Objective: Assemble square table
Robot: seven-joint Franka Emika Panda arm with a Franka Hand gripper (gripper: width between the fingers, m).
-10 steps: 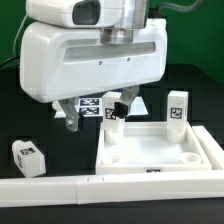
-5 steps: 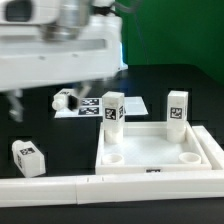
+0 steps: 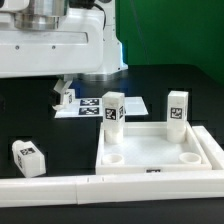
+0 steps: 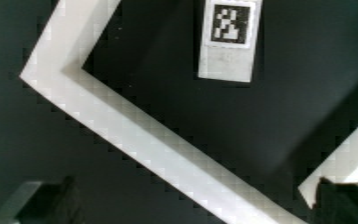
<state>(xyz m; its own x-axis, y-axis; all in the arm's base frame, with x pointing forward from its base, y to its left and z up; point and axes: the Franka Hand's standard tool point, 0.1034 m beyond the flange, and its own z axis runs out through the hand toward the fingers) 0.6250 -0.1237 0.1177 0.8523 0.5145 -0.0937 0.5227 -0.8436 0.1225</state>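
Note:
The white square tabletop [image 3: 158, 150] lies rim up at the exterior view's right. Two white tagged legs stand upright at its far corners, one on the left [image 3: 113, 110] and one on the right [image 3: 178, 108]. A third leg [image 3: 28, 157] lies loose on the table at the exterior view's left, and a leg also shows in the wrist view [image 4: 229, 40]. My gripper [image 3: 62, 97] hangs open and empty above the table, left of the tabletop. In the wrist view its dark fingers [image 4: 41, 202] stand wide apart at the frame's corners, with nothing between them.
The long white L-shaped rail [image 3: 60, 188] runs along the front and up the right side past the tabletop; its corner shows in the wrist view [image 4: 131, 125]. The marker board [image 3: 92, 107] lies flat behind the tabletop. The table surface is black.
My gripper was beside the left upright leg a second ago. It has moved away to the exterior view's left. The leg stays standing in the tabletop.

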